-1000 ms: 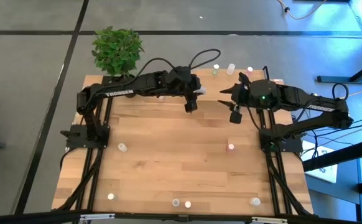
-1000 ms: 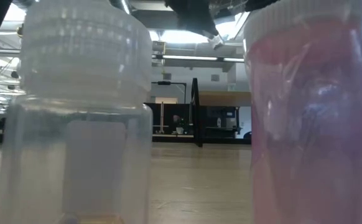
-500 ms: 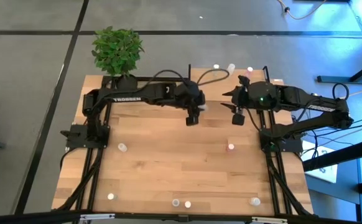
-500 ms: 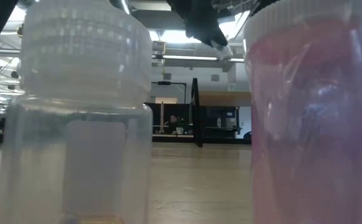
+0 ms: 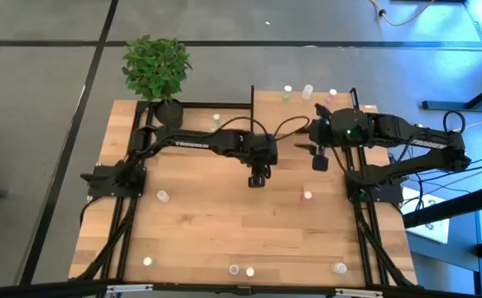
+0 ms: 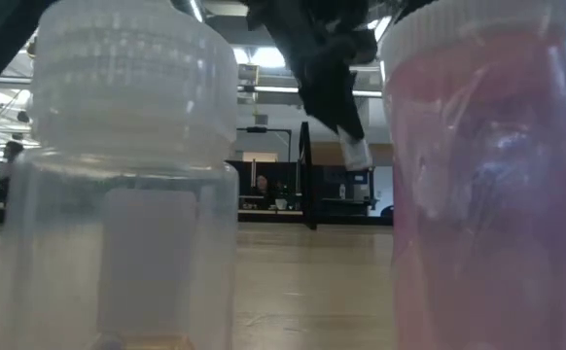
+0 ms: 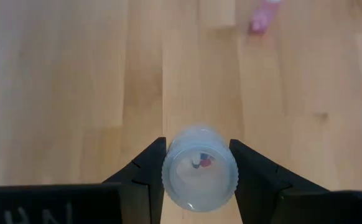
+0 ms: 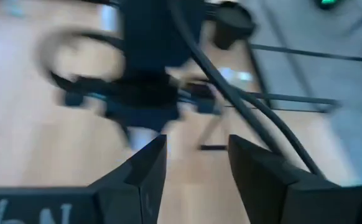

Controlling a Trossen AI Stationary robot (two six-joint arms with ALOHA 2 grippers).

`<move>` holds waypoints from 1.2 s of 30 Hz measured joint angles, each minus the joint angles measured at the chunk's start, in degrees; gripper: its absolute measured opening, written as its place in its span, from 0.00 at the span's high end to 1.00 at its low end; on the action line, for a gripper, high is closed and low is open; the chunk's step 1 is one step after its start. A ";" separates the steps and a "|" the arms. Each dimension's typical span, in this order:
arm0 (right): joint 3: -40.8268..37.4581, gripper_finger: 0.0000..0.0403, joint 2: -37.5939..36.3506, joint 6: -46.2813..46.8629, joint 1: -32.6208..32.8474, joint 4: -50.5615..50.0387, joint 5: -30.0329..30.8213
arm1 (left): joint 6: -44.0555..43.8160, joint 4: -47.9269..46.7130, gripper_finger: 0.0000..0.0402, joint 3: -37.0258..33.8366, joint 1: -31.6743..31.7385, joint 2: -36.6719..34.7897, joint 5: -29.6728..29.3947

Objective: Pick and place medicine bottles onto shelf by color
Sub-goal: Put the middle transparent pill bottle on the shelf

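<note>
Our left gripper [image 7: 196, 177] hangs over the middle of the tabletop [image 5: 216, 211], its 2 fingers [image 7: 145, 171] clamped on the sides of a bluish-grey-capped medicine bottle [image 7: 199, 175]; through its translucent end we see small dark and red bits inside. In the low view the same bottle [image 6: 354, 151] hangs tilted, clear of the wood. Our right gripper [image 8: 194, 165] hovers just beside it toward the right edge, fingers apart with nothing between them, facing the left arm. A pink bottle [image 5: 307, 196] stands on the table near both grippers. More bottles sit along the near edge [image 5: 234, 270], and 3 stand on the shelf [image 5: 353, 98], among them a pale green one [image 5: 287, 90]. A potted plant [image 5: 156, 69] marks the far left corner.
</note>
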 joint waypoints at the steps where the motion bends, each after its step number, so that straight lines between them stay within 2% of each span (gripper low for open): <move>1: 0.00 0.57 0.00 0.67 0.00 -0.29 -2.94 | -0.49 0.02 0.67 0.00 0.17 0.66 0.02; 6: 0.00 0.57 0.00 5.65 0.02 -3.78 -15.89 | -1.79 0.09 0.67 0.00 0.74 2.46 2.06; 9: 0.00 0.57 0.00 6.27 0.02 -6.82 -19.37 | -1.83 0.17 0.67 0.00 0.85 3.24 3.03; 14: 0.00 0.57 0.00 6.07 0.02 -8.24 -19.51 | -1.72 -0.33 0.67 0.00 0.79 4.82 5.47; 36: 0.00 0.57 0.06 6.15 0.02 -7.82 -19.64 | -4.07 1.14 0.67 0.20 -0.30 9.89 5.54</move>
